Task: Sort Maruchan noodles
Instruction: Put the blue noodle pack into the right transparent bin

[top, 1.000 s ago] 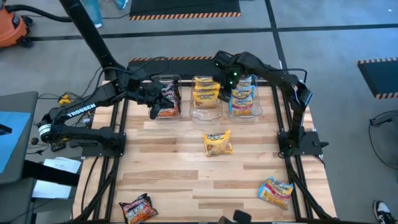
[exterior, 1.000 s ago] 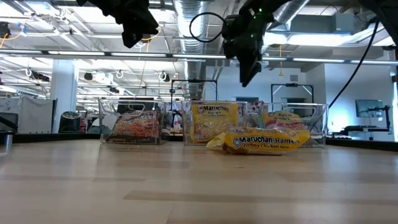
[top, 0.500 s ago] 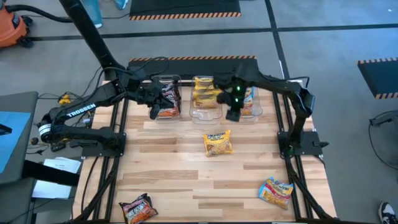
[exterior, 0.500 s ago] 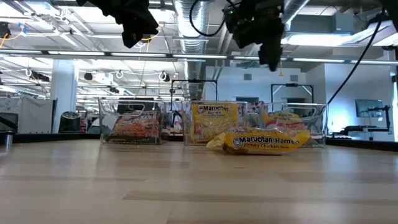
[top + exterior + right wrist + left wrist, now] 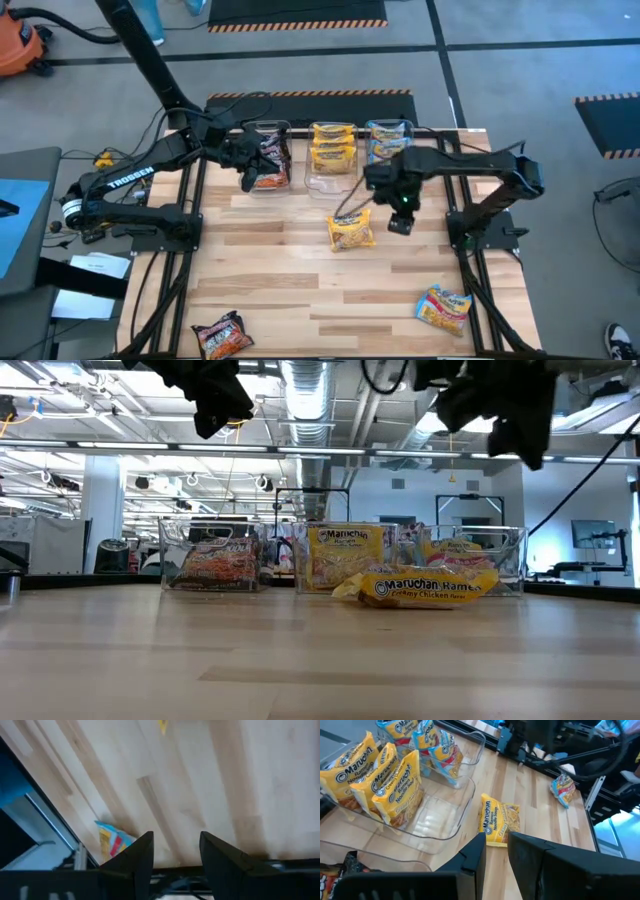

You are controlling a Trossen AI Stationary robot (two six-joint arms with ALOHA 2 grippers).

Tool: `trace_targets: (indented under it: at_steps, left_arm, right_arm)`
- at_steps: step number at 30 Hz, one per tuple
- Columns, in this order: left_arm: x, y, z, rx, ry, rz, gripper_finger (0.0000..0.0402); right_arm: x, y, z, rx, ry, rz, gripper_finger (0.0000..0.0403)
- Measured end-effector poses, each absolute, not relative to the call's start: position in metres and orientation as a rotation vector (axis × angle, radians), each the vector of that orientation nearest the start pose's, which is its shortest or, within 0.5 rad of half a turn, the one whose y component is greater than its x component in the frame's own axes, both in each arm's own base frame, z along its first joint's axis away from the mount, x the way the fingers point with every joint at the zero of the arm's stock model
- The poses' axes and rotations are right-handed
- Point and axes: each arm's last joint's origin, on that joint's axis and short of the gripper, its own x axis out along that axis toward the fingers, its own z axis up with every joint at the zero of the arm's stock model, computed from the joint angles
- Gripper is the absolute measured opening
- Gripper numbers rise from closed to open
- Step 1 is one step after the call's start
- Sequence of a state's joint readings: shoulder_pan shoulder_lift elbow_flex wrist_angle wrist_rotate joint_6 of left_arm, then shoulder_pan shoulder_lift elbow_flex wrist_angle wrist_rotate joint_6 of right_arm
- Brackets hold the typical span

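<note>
Three clear tubs stand in a row at the far side: the left tub (image 5: 268, 160) holds dark maroon Maruchan packets, the middle tub (image 5: 332, 152) yellow ones, and the right tub (image 5: 388, 140) light blue ones. A loose yellow packet (image 5: 350, 230) lies flat mid-table. A blue-and-pink packet (image 5: 443, 307) lies near right, and a maroon packet (image 5: 222, 335) near left. My left gripper (image 5: 248, 178) hovers above the left tub, slightly open and empty (image 5: 495, 857). My right gripper (image 5: 400, 218) hangs open above bare wood just right of the yellow packet, pointing steeply down (image 5: 172, 855).
The table's wooden top (image 5: 300, 280) lies bare between the loose packets. Black frame rails (image 5: 470, 270) run along both sides. In the low view the yellow packet (image 5: 420, 586) lies in front of the tubs, and both grippers hang high above the table.
My right gripper has swung from above the right tub toward the table's near edge and rightward, sinking a little and tipping more steeply down. It now hangs beside the loose yellow packet. My left gripper and all packets have stayed put.
</note>
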State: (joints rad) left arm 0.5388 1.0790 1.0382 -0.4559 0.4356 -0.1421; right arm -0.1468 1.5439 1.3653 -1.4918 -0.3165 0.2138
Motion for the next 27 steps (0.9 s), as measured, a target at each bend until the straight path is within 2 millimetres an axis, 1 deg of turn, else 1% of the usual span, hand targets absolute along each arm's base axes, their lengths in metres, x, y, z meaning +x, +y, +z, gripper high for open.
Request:
trace_targets:
  at_steps: [6,11,14,21,27]
  left_arm:
    - [0.199,0.105,0.341,-0.398,0.440,0.142,0.0066]
    - [0.199,0.105,0.339,-0.405,0.453,0.143,0.0066]
    - [0.198,0.104,0.339,-0.418,0.456,0.147,0.0066]
    - [0.199,0.104,0.340,-0.535,0.446,0.138,0.0066]
    - [0.200,0.100,0.340,-0.590,0.449,0.085,0.0066]
  right_arm:
    - [0.231,-0.001,0.288,0.586,1.656,-0.103,0.0182]
    - [0.214,0.020,0.293,0.601,1.645,-0.106,0.0182]
    - [0.202,0.032,0.293,0.641,1.638,-0.089,0.0182]
    - [0.179,0.059,0.287,0.751,1.533,-0.043,0.0182]
    - [0.159,0.079,0.279,0.805,1.544,-0.041,0.0182]
